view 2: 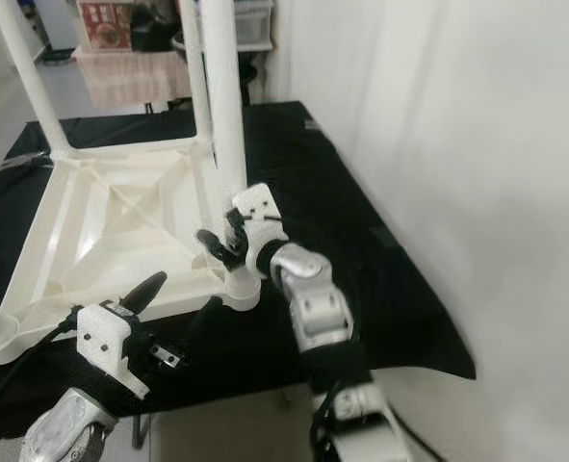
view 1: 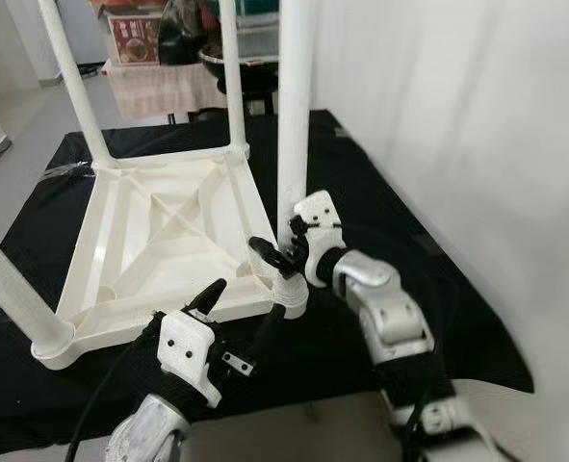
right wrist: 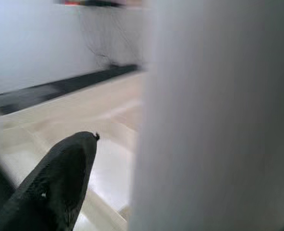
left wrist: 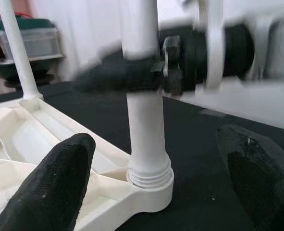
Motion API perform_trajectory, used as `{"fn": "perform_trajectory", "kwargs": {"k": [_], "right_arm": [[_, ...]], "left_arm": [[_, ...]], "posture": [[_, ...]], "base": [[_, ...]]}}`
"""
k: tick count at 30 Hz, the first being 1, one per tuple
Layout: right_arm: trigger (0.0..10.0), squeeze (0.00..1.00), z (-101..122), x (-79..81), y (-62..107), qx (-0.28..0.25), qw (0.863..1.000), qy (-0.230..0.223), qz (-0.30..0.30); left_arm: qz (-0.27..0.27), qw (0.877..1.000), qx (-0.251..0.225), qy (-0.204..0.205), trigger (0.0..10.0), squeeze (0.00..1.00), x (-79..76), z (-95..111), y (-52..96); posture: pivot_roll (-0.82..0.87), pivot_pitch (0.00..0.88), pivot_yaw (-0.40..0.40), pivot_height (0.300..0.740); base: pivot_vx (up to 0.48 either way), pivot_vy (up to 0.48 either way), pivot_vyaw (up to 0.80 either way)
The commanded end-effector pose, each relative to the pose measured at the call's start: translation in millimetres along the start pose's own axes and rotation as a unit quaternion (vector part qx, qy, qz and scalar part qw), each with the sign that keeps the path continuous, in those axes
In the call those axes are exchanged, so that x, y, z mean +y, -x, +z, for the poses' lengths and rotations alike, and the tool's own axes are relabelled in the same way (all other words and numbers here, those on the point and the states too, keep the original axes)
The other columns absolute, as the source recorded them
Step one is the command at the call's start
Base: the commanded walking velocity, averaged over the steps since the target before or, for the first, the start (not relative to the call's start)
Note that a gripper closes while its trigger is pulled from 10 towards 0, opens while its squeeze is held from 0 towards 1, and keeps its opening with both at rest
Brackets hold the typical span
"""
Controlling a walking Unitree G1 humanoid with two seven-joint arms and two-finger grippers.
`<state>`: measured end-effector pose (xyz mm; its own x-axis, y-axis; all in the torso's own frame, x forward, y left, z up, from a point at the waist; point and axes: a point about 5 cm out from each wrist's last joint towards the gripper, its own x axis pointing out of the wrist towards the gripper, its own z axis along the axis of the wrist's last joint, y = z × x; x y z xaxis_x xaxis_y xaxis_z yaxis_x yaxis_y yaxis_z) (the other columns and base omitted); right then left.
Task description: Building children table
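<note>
A white children's table (view 1: 159, 231) lies upside down on a black mat (view 1: 380, 221), with its legs pointing up. The near-right leg (view 1: 294, 115) stands in its threaded corner socket (left wrist: 150, 179). My right gripper (view 1: 282, 252) is open around this leg just above the socket, and it looks blurred in the left wrist view. One right finger (right wrist: 60, 183) lies beside the white leg (right wrist: 214, 115). My left gripper (view 1: 238, 316) is open, low and in front of that corner, its fingers (left wrist: 50, 185) spread on both sides of the socket without touching it.
Three other legs (view 1: 72, 77) (view 1: 231, 77) (view 1: 10, 289) stand at the remaining corners. A white wall (view 1: 477, 144) runs close along the right. Behind the mat is a low stand with a box (view 1: 135, 38) and a dark pot (view 1: 250, 69).
</note>
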<state>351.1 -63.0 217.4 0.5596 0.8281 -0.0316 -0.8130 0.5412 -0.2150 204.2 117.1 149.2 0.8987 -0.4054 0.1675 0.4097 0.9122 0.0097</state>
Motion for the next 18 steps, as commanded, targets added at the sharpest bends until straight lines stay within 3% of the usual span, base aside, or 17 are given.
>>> {"fn": "perform_trajectory", "kwargs": {"k": [1,2,3,4,6,12,13,14,15,18], "right_arm": [[10.0,0.00,-5,3.0,-2.6,0.007,0.995,0.021,0.096],[10.0,0.00,-5,3.0,-2.6,0.007,0.995,0.021,0.096],[10.0,0.00,-15,3.1,0.1,0.043,0.985,0.033,0.161],[10.0,0.00,-19,3.9,1.9,0.060,0.980,0.037,0.188],[10.0,0.00,-23,4.2,2.9,0.072,0.975,0.044,0.205],[10.0,0.00,-24,-5.7,-6.1,0.083,0.974,-0.011,0.209],[1.5,0.00,-21,-6.8,-9.6,0.078,0.975,-0.021,0.207],[1.5,0.00,-21,-6.8,-9.6,0.078,0.975,-0.021,0.207],[0.0,0.00,-19,-5.0,-12.3,0.069,0.970,-0.043,0.229],[0.0,0.00,-19,-4.7,-12.2,0.066,0.967,-0.050,0.241]], "left_arm": [[0.002,1.000,0.012,0.010,10.0,0.00,-0.2,-3,2.8],[0.002,1.000,0.012,0.010,10.0,0.00,-0.2,-3,2.8],[0.001,1.000,0.011,0.012,10.0,0.00,-0.9,-3,3.1],[0.001,1.000,0.011,0.012,10.0,0.00,-1.2,-3,3.2],[0.001,1.000,0.011,0.013,10.0,0.00,-1.4,-3,3.3],[-0.003,1.000,0.010,0.012,10.0,0.00,-5.4,-1,4.5],[-0.003,1.000,0.010,0.013,10.0,0.00,-6.1,-1,5.0],[-0.003,1.000,0.010,0.013,10.0,0.00,-6.1,-1,5.0],[-0.004,1.000,0.011,0.014,10.0,0.00,-7.1,-1,5.5],[-0.005,1.000,0.011,0.014,10.0,0.00,-7.6,-1,5.6]], "posture": [[0.00,0.064,-0.023,0.740],[0.00,0.064,-0.023,0.740],[0.00,0.069,-0.023,0.740],[0.00,0.069,-0.023,0.740],[0.00,0.069,-0.023,0.740],[0.03,0.084,-0.035,0.740],[0.03,0.085,-0.036,0.740],[0.03,0.085,-0.036,0.740],[0.03,0.086,-0.036,0.740],[0.03,0.087,-0.034,0.740]], "base": [[0.000,0.000,0.00],[0.000,0.000,0.00],[0.000,0.000,0.00],[0.000,0.000,0.00],[0.000,0.000,0.00],[0.000,0.000,0.00],[0.000,0.000,0.00],[0.000,0.000,0.00],[0.000,0.000,0.00],[0.000,0.000,0.00]]}}
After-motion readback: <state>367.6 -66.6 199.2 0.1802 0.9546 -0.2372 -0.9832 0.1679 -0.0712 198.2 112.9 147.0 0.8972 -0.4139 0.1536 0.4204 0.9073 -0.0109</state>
